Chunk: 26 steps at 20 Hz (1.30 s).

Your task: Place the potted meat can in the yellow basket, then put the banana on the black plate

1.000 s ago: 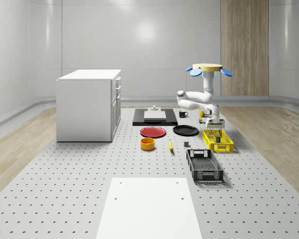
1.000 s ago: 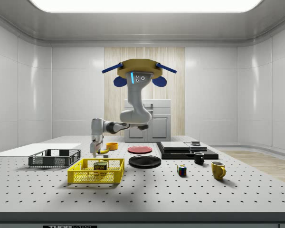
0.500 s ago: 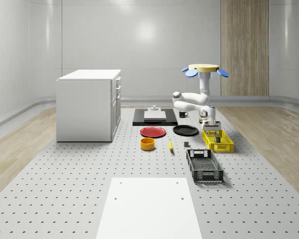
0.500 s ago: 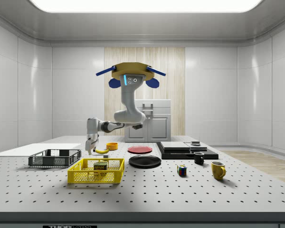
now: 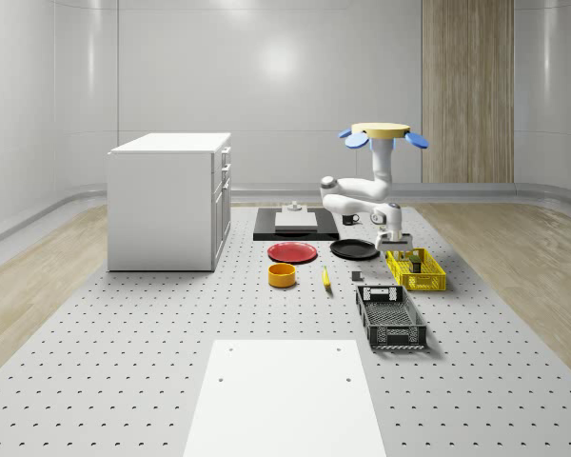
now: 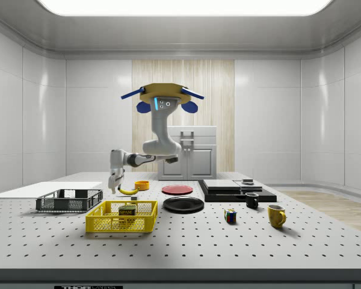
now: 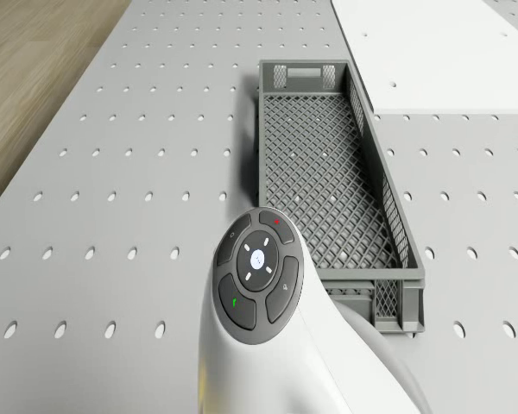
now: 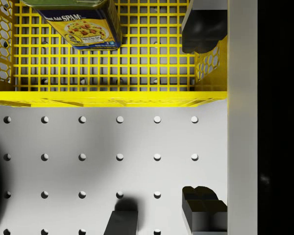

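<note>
One potted meat can [image 8: 81, 22] is sitting inside the yellow mesh basket [image 8: 108, 98] — the drone [image 5: 378, 133] is hovering nearby, its empty claw [image 8: 204, 122] spread wide just above the basket's edge.

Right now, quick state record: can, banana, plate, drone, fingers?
potted meat can: inside yellow basket
banana: on table, near orange bowl, apart from black plate
black plate: nothing on it
drone: hovering above the table's plate-and-basket area
gripper: raised above the basket's long side wall
fingers: open, holding nothing
</note>
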Available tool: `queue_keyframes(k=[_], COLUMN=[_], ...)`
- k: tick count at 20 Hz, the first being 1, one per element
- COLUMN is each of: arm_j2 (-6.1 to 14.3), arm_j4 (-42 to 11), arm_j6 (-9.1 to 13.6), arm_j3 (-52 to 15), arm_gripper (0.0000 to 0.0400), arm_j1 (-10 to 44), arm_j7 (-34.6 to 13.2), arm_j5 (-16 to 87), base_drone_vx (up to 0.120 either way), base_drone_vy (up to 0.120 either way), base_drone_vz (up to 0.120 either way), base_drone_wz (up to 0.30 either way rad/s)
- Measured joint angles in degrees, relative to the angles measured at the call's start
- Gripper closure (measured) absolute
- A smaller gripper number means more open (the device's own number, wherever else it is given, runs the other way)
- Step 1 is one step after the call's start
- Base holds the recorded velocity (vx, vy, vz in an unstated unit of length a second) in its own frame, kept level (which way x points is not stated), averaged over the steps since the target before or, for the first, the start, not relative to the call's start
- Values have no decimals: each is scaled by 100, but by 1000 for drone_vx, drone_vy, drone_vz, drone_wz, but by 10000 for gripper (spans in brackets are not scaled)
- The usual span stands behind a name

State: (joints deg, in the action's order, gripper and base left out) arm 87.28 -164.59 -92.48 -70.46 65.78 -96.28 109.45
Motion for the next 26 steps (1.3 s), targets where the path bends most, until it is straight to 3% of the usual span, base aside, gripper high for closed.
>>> queue_keyframes(k=[12, 26], arm_j2=[-14, -28], arm_j4=[-1, -2], arm_j6=[14, 27], arm_j3=[3, 5], arm_gripper=[0, 0], arm_j1=[-5, -11], arm_j7=[4, 8], arm_j5=[6, 12], base_drone_vx=[0, 0], base_drone_vy=[-120, -120], base_drone_vz=[-50, -6], base_drone_wz=[0, 0])
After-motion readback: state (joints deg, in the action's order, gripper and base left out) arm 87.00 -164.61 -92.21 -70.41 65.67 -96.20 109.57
